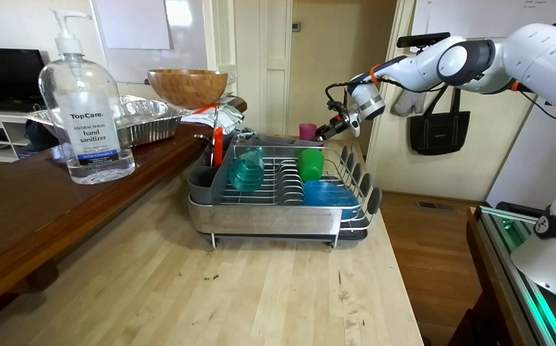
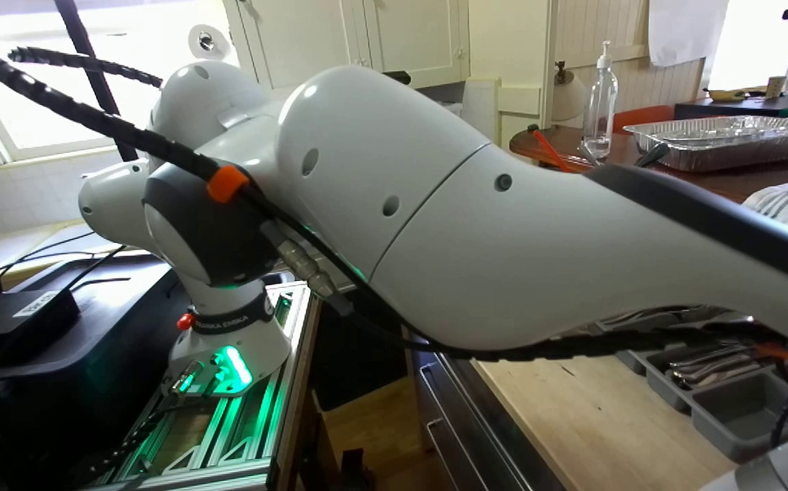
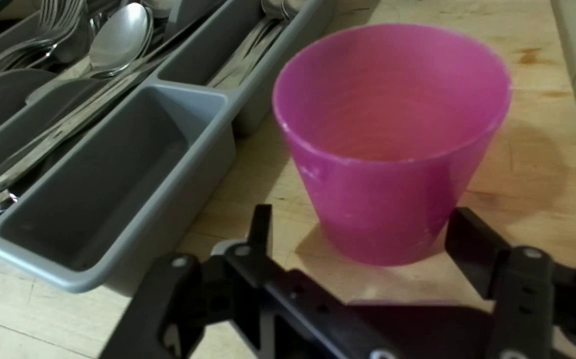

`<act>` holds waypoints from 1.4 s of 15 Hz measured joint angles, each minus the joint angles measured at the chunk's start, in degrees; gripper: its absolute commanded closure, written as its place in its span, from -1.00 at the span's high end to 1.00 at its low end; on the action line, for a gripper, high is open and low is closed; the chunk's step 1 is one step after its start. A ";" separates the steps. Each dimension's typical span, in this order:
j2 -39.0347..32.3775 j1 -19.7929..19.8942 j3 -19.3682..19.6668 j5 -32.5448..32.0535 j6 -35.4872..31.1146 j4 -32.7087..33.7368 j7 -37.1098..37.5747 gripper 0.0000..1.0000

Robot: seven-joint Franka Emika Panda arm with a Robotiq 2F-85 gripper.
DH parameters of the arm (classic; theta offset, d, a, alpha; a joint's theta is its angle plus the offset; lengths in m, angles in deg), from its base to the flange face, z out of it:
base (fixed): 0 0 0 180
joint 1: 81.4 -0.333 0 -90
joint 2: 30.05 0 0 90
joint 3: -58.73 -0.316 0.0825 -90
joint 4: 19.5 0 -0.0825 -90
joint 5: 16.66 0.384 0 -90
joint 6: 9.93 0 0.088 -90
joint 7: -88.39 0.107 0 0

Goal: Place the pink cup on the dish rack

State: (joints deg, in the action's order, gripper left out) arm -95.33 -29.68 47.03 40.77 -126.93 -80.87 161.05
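The pink cup (image 3: 387,204) stands upright on the wooden counter in the wrist view, its open mouth facing up. In an exterior view the cup (image 1: 307,131) shows beyond the dish rack, its lower part hidden. My gripper (image 3: 361,234) is open at the cup, with its fingers spread to either side of the cup's lower part. The left finger is apart from the cup; the right finger is close to it, and touch cannot be told. The gripper (image 1: 321,134) also shows beside the cup in an exterior view. The silver wire dish rack (image 1: 263,220) stands nearer that camera.
A grey cutlery tray (image 3: 218,164) lies left of the cup in the wrist view. The rack holds a teal cup (image 1: 247,170), a green cup (image 1: 311,165) and a blue item (image 1: 328,193). A brown table (image 1: 90,206) with a sanitizer bottle (image 1: 88,125) adjoins the counter.
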 measured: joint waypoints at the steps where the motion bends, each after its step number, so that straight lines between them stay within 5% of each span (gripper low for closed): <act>1: -0.07 0.00 -0.11 0.00 -0.09 0.04 -0.04 -0.03; 3: -0.20 0.00 -0.26 0.00 -0.30 0.17 -0.07 -0.21; 12: 2.39 1.51 1.39 -1.51 -0.22 2.00 -2.90 -0.23; 21: 13.02 2.13 3.10 -9.74 10.59 2.01 -7.36 -0.23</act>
State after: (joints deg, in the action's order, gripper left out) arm -82.30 -27.55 50.13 31.03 -116.34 -78.86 153.69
